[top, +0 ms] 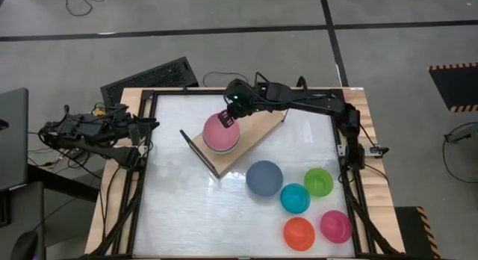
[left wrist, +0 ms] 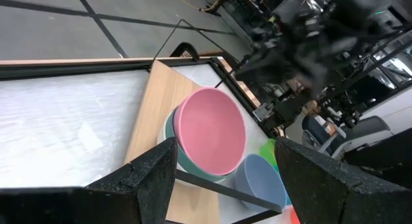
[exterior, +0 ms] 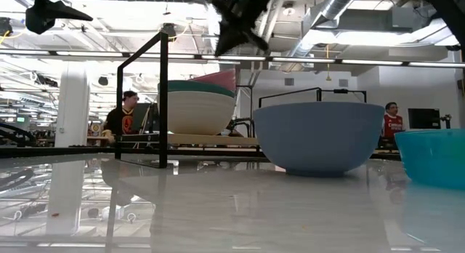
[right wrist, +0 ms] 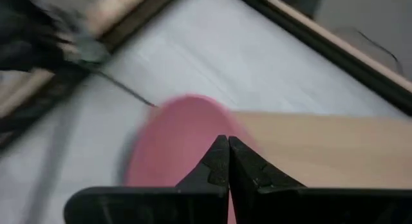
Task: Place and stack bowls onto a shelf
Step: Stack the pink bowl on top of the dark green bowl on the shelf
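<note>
A pink bowl (top: 221, 131) tops a stack, over a teal bowl (exterior: 190, 86) and a white one (exterior: 195, 111). The stack rests on the near-left end of the wooden shelf (top: 255, 128), which lies slantwise on the table. In the low view the pink bowl (exterior: 220, 80) sits tilted in the stack. My right gripper (top: 228, 116) hangs shut just above the pink bowl (right wrist: 172, 143), clear of it in the low view (exterior: 236, 35). My left gripper (left wrist: 225, 147) waits open at the table's left edge (top: 143, 134), pointing toward the stack (left wrist: 211, 130).
A large blue-grey bowl (top: 264, 178) stands near the shelf's near side. Small teal (top: 295, 198), green (top: 318, 181), red (top: 299, 232) and magenta (top: 335, 226) bowls cluster at the table's near right. The shelf's black wire frame (top: 200, 152) stands beside the stack. People show beyond the table (exterior: 123, 111).
</note>
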